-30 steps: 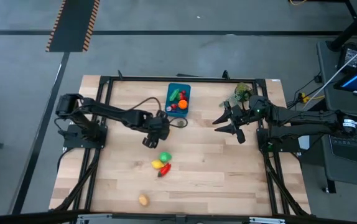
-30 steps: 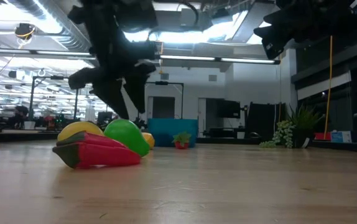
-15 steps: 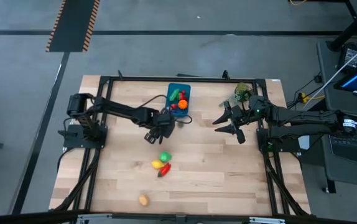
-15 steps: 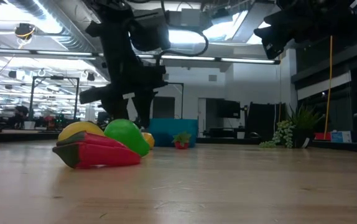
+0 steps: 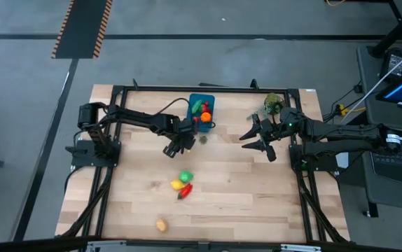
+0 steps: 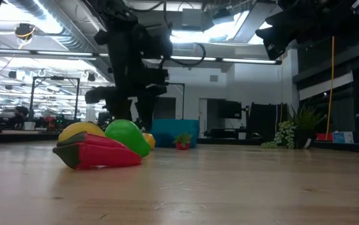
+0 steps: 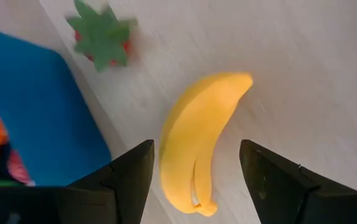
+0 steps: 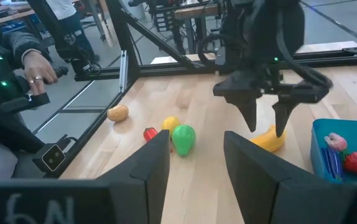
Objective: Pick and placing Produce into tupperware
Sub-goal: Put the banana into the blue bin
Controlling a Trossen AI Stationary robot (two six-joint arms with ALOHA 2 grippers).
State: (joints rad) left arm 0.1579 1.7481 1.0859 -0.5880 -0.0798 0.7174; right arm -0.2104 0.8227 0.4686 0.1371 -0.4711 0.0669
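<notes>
one teal tub [image 5: 202, 112], one banana [image 7: 197, 140] loose beside it, one strawberry [image 7: 102, 37], three toys clustered mid-table [image 5: 181, 184], one potato-like piece [image 5: 161, 225] alone toward six o'clock, two arms.

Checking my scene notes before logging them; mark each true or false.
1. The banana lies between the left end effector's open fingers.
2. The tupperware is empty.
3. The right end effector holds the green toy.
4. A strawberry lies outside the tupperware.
1. True: the banana lies on the table under the left end effector.
2. False: the tupperware holds several toys.
3. False: the right end effector holds nothing; the green toy lies mid-table.
4. True: the strawberry lies beside it.
</notes>
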